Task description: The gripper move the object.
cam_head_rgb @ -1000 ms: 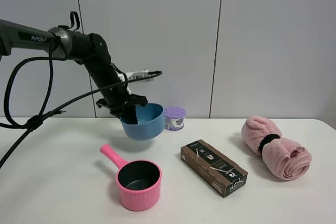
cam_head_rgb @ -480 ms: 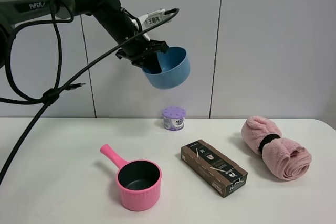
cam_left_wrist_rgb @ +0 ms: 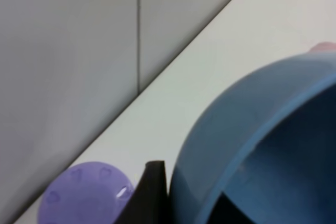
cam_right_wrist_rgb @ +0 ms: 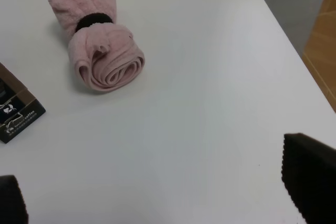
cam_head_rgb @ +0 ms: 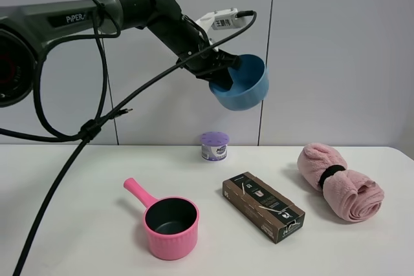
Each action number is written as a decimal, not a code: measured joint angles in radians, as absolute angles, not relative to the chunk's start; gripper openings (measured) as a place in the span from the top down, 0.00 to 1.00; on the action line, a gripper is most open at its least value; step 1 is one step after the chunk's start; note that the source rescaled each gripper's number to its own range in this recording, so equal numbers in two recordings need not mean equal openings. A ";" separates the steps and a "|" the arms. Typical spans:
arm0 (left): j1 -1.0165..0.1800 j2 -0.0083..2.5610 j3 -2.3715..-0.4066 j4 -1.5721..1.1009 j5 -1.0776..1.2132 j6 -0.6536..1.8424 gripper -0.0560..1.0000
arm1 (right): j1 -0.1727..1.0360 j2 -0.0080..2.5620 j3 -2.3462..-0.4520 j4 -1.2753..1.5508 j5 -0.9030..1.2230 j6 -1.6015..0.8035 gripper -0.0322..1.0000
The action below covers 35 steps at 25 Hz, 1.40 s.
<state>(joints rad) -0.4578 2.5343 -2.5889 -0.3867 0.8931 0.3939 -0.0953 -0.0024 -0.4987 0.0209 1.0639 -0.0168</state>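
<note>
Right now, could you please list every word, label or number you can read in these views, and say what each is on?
"PiPER": on the left arm.
Tag on the cable: dark print, too small to read.
Jar label: print too blurred to read.
Box: small white print, too small to read.
No other text shows.
</note>
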 joint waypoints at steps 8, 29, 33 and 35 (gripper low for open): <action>-0.526 2.575 -2.589 -0.391 0.893 0.444 0.94 | -0.095 -0.002 -0.499 0.021 1.064 -0.017 0.00; -0.651 2.575 -2.589 -0.149 1.207 0.624 0.94 | -0.095 -0.002 -0.499 0.021 1.064 -0.017 0.00; -0.681 2.575 -2.589 -0.132 1.207 0.624 0.94 | -0.095 -0.002 -0.499 0.021 1.064 -0.017 0.00; -0.698 2.575 -2.589 -0.131 1.207 0.624 0.94 | -0.095 -0.002 -0.499 0.021 1.064 -0.017 0.00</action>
